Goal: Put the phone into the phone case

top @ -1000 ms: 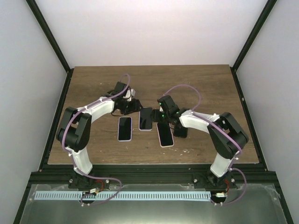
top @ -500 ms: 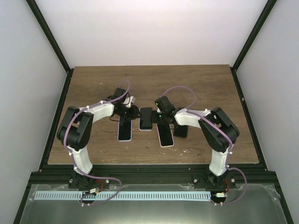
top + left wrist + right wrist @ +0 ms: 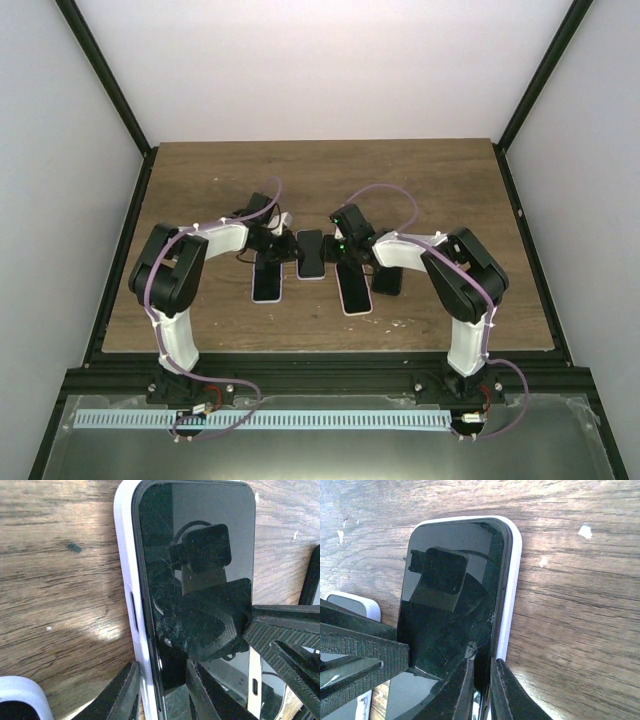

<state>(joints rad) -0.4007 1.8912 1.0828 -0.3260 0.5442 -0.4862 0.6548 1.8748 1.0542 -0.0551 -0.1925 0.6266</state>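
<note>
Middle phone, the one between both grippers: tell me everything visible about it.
The middle phone lies screen up on the wooden table. Its glass is glossy black, scuffed and unlit. A pale, plastic-looking case with rounded corners rims both long edges; full seating is unclear. The left gripper straddles one long edge, and the right gripper, fingers nearly together, sits at the other. Whether either is clamping can't be told.

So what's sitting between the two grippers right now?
The middle phone, white-edged, lies flat between the left gripper and the right gripper; the top view shows it.
</note>
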